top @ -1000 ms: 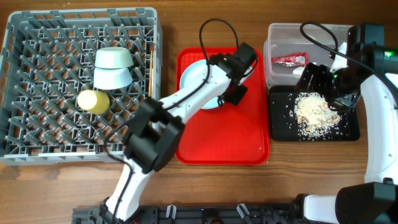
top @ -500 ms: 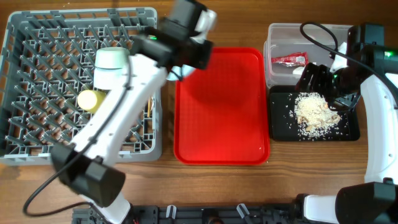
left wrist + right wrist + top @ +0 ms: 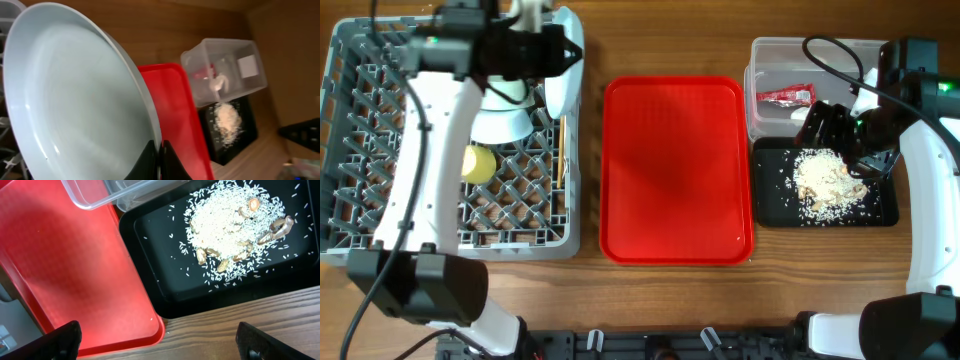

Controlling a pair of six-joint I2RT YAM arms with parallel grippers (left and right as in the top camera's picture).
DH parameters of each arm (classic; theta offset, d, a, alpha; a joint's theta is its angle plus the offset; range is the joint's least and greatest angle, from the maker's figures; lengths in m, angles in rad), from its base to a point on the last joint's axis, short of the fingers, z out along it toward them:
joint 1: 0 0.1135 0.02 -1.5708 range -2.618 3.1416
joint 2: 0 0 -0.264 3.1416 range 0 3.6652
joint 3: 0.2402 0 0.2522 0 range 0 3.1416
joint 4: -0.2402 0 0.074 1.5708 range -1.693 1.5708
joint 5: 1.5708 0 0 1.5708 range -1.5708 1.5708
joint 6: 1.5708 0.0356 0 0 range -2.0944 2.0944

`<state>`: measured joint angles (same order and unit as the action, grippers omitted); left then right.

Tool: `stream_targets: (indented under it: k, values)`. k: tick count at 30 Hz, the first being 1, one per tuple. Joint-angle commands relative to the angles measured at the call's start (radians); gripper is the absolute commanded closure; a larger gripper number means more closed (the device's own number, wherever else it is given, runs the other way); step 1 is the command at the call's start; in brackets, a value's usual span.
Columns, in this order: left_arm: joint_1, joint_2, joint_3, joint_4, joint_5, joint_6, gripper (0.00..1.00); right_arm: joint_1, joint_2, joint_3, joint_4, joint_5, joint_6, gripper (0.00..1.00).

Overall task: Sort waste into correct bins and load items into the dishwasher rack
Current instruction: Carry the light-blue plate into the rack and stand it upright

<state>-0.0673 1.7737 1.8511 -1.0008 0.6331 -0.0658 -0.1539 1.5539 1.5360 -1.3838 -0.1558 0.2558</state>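
The plate has left the red tray and now stands on edge over the rack at its 2 o'clock side. Its rim is pinched by the left gripper, likely so it slots upright between pegs. The right gripper hangs open above the black tray.

Bench: brown wood, grain running left to right. Four items rested directly on it.

1. Grey pegged rack, on the left side, largest footprint, sitting slightly askew to the bench edge.
2. Red tray, in the centre, long side front to back. A narrow strip of bare wood showed between it and the rack's right wall.
3. Clear tub, right rear.
4. Black tray, right front, its far edge up against the tub's near wall. Its left edge lay just beside the red tray's right edge; contact could not be told.
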Motion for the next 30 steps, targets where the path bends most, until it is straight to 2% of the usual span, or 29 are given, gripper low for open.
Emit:
stream_targets:
  k: [1,15,24,25,26,27,28,29,30]
  values:
    - [0.053,0.008,0.0,-0.011,0.175,-0.002,0.96,-0.003,0.004,0.015,-0.001,-0.002,-0.017,0.0]
    - [0.077,0.123,-0.002,-0.019,0.179,0.002,0.96,-0.003,0.004,0.015,-0.002,-0.001,-0.017,0.0]
    - [0.079,0.161,-0.002,-0.059,-0.032,0.003,0.96,-0.003,0.004,0.015,-0.003,-0.002,-0.018,0.0]
    - [0.079,0.161,-0.002,-0.063,-0.065,0.002,0.92,-0.003,0.004,0.015,-0.005,-0.002,-0.018,0.0]
    - [0.079,0.161,-0.002,-0.064,-0.09,0.002,0.84,-0.003,0.004,0.015,-0.005,-0.002,-0.018,0.0]
    - [0.079,0.161,-0.002,-0.069,-0.12,0.002,0.63,-0.003,0.004,0.015,-0.005,-0.002,-0.018,0.0]
    - [0.079,0.161,-0.002,-0.073,-0.125,0.002,0.3,-0.003,0.004,0.015,-0.005,-0.001,-0.018,0.0]
    - [0.079,0.161,-0.002,-0.079,-0.126,0.002,0.2,-0.003,0.004,0.015,-0.005,-0.002,-0.018,0.0]
    - [0.079,0.16,-0.002,-0.082,-0.126,0.002,0.13,-0.003,0.004,0.015,-0.005,-0.002,-0.018,0.0]
